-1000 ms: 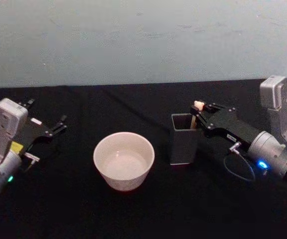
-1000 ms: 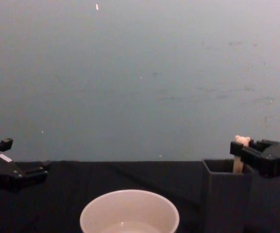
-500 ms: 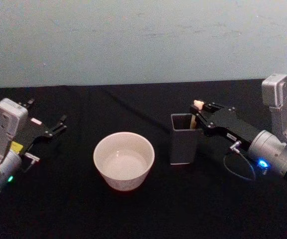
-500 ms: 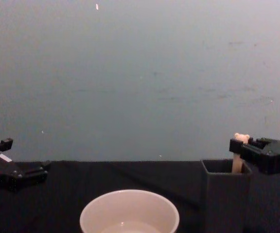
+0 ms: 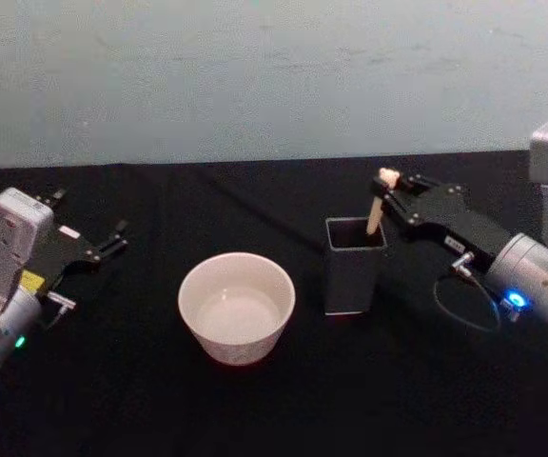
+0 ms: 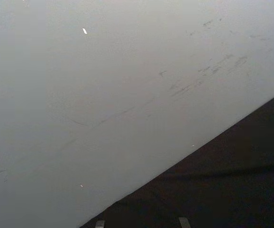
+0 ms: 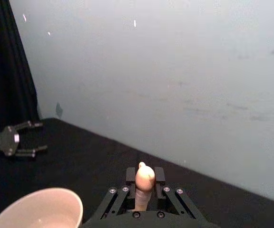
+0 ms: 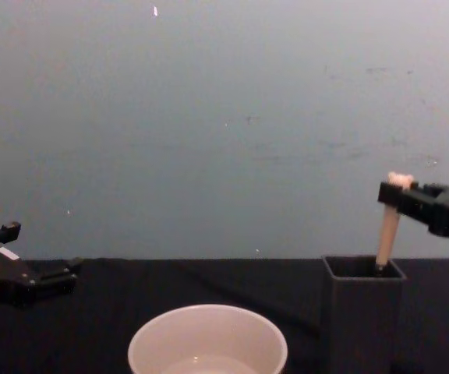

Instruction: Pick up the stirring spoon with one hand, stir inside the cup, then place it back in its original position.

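The right pincer (image 5: 389, 188), right of centre in the head view, is clenched on the stirring spoon (image 5: 376, 211) just below its bear head. The cream handle slants down from the pincer into the open top of the dark grey holder box (image 5: 350, 276), and the spoon's bowl is hidden inside. In the chest view the handle (image 8: 386, 230) rises out of the box (image 8: 361, 319) at the lower right, with the pincer (image 8: 397, 195) above the rim. The cup (image 5: 237, 345) stands just to the left of the box, at the middle of the black desk (image 5: 160, 400), apart from both. At the far left the left pincer (image 5: 89, 215) is released, its fingers spread, well away from the cup.
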Robot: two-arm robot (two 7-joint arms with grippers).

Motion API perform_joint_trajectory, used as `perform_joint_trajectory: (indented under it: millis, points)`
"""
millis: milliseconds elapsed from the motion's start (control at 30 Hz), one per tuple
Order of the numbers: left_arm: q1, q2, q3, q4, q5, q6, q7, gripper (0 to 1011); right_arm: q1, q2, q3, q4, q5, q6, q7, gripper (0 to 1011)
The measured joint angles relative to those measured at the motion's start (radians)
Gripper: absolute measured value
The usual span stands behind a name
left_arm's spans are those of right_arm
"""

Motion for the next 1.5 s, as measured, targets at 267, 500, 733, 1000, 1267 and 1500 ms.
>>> perform_joint_trajectory:
  millis: [267, 500, 733, 1000, 1267, 1500]
  points:
    - [0.000, 0.000, 0.000, 0.000, 0.000, 0.000, 0.000, 1001, -0.003, 0.007, 0.024, -0.051, 0.034, -0.019, -0.001, 227]
    - [0.000, 0.000, 0.000, 0.000, 0.000, 0.000, 0.000, 1001, 0.007, 0.005, 0.034, -0.081, 0.054, -0.040, 0.000, 227]
    - [0.000, 0.000, 0.000, 0.000, 0.000, 0.000, 0.000, 1001, 0.025, -0.007, 0.036, -0.099, 0.068, -0.061, -0.002, 227]
    - [0.000, 0.000, 0.000, 0.000, 0.000, 0.000, 0.000, 1001, 0.051, -0.031, 0.013, -0.101, 0.081, -0.072, 0.007, 227]
    - [0.000, 0.000, 0.000, 0.000, 0.000, 0.000, 0.000, 1001, 0.077, -0.046, -0.040, -0.084, 0.082, -0.069, 0.036, 227]
    - [0.000, 0.000, 0.000, 0.000, 0.000, 0.000, 0.000, 1001, 0.104, -0.056, -0.107, -0.046, 0.069, -0.056, 0.069, 227]
